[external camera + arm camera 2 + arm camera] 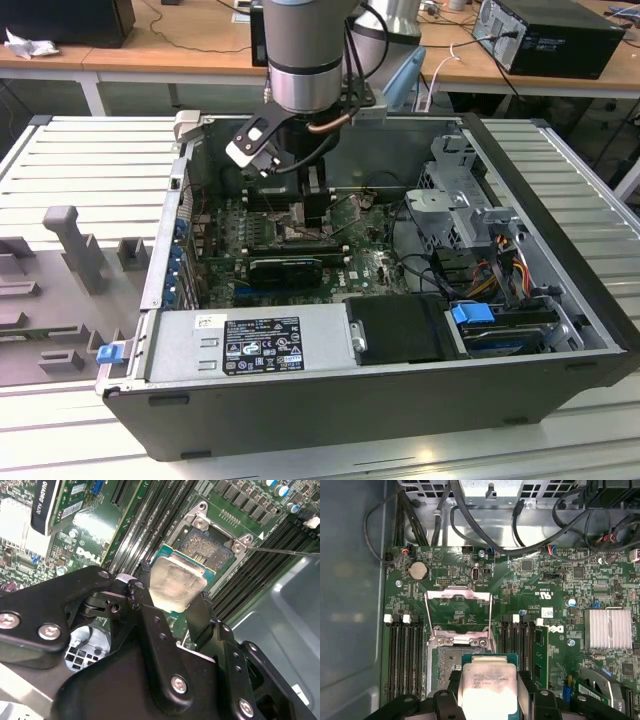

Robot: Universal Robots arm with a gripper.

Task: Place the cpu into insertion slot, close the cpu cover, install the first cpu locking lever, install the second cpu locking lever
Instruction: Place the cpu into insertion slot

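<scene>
The cpu (172, 582), a flat square with a dull silvery lid and a green edge, is clamped by two opposite sides between the gripper's (172, 594) black fingers. It overlaps the near part of the insertion slot (209, 544), whose tan pin field lies bare just beyond the chip. The thin metal cpu cover (458, 594) is swung back, open. In the exterior view all this sits at the upper centre of the frame, inside the computer case (300, 400).

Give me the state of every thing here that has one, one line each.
cpu: gripped in the hand, silvery face showing, near the slot, not seated.
hand: shut on the cpu.
insertion slot: uncovered, pin field bare, empty.
cpu cover: swung open, back from the slot.
locking lever: released, sticking out.
computer case: side open.
</scene>
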